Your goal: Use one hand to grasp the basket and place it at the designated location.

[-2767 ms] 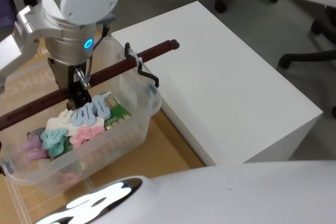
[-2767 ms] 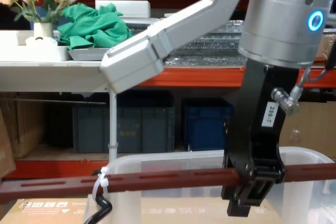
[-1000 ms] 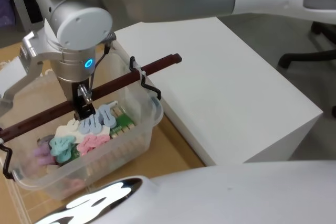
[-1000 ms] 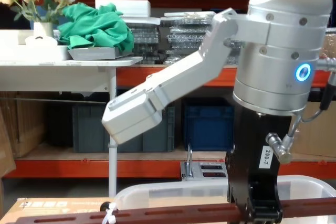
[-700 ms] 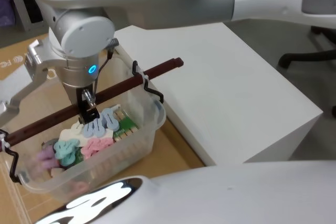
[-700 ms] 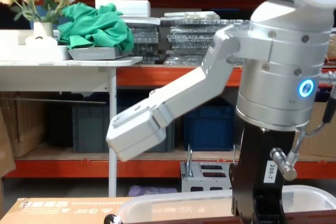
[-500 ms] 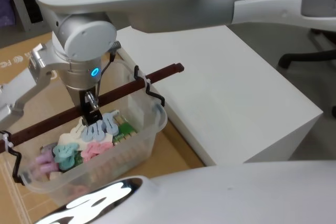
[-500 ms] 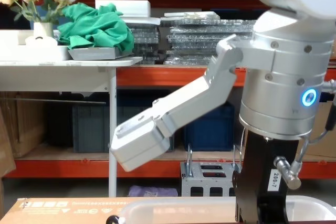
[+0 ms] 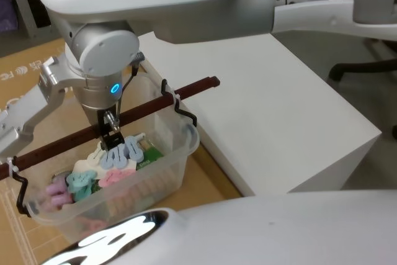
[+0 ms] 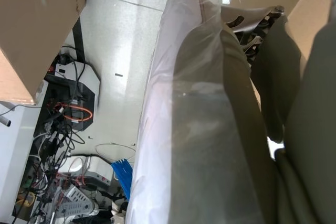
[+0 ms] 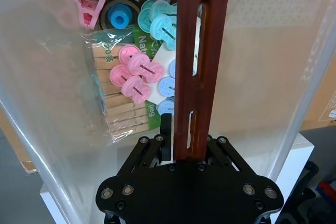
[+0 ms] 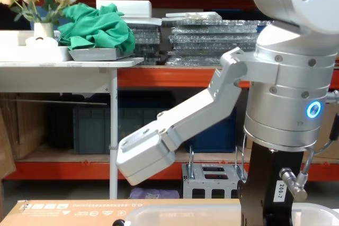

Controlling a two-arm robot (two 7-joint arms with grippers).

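- Right gripper (image 9: 111, 136): jaws clamped on the basket's wooden bar handle (image 9: 186, 89).
- Clear plastic basket (image 9: 170, 169) holding pastel pegs (image 9: 118, 153), at 8 o'clock in the head view.
- White box (image 9: 267, 103) at the basket's 3 o'clock.

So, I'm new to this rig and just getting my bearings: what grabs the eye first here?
The right gripper, under a silver wrist with a blue ring light, is shut on the reddish-brown handle of the clear basket. Pastel pegs lie inside it, and a large white block stands just to its right.
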